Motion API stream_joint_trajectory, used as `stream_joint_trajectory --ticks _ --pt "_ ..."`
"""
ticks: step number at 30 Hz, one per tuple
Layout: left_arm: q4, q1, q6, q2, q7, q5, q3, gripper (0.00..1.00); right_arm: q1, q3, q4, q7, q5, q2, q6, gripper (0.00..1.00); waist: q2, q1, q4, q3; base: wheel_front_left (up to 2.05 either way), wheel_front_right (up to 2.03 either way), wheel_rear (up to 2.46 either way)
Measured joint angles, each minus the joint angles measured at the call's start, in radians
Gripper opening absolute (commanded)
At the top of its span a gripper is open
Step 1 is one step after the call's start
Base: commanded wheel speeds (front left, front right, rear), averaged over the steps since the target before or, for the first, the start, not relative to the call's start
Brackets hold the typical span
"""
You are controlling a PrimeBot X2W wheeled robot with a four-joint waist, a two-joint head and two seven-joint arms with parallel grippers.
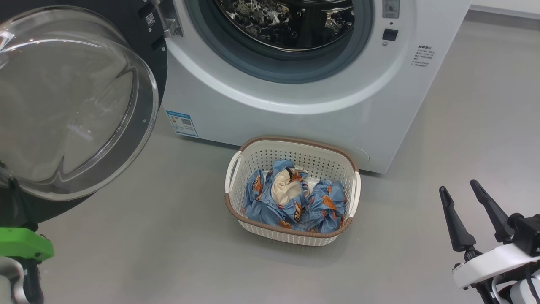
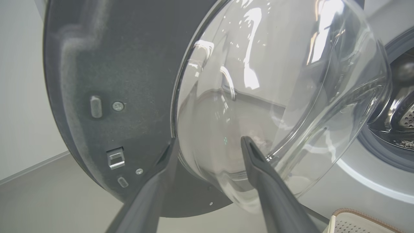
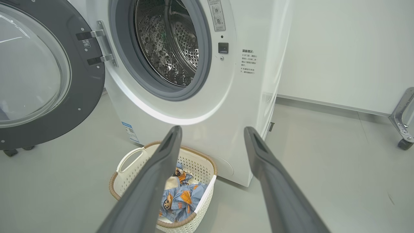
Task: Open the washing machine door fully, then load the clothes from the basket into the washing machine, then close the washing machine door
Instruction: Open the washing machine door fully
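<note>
**Left arm.** A green part of the left arm [image 1: 23,247] sits at the lower left of the head view, under the lower edge of the washing machine door [image 1: 76,109]. In the left wrist view the left gripper [image 2: 208,142] points up at the door's inner face. Its fingers [image 2: 258,168] are released and spread wide. One lies along the seam between the black frame and the glass bowl, the other across the bowl's lower part. Contact with the glass cannot be confirmed.

**Right arm.** The right gripper [image 1: 459,188] is raised above the floor [image 1: 147,236], to the right of the basket [image 1: 291,236]. Its fingers point up and are released, with nothing between them.

**Task items.**
- The door is swung out to the left of the washing machine [image 1: 274,114] on its hinge [image 3: 102,45].
- The steel drum [image 1: 287,21] is exposed.
- The basket stands on the floor just in front of the machine's lower front panel.
- The clothes [image 1: 291,198] lie bunched inside the basket, with a cream lining uppermost.
</note>
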Motion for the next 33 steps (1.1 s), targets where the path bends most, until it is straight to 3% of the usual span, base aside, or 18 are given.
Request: stream_joint_trajectory --ticks 10,24,33 --pt "-0.112 0.090 -0.057 -0.055 0.000 0.029 -0.026 1.00 0.009 -0.005 0.000 0.000 -0.001 0.012 0.000 1.00 0.0000 0.0000 -0.059 -0.019 0.00 0.00 0.00" --pt "-0.213 0.161 -0.067 -0.097 0.000 0.067 -0.124 1.00 0.018 -0.012 -0.002 0.000 -0.007 0.019 0.000 1.00 0.0000 0.0000 -0.174 -0.030 0.00 0.00 0.00" --pt "-0.270 0.176 -0.067 -0.096 0.000 0.054 -0.255 1.00 0.019 -0.025 -0.005 0.000 -0.007 0.020 0.000 1.00 0.0000 0.0000 -0.248 -0.027 0.00 0.00 0.00"
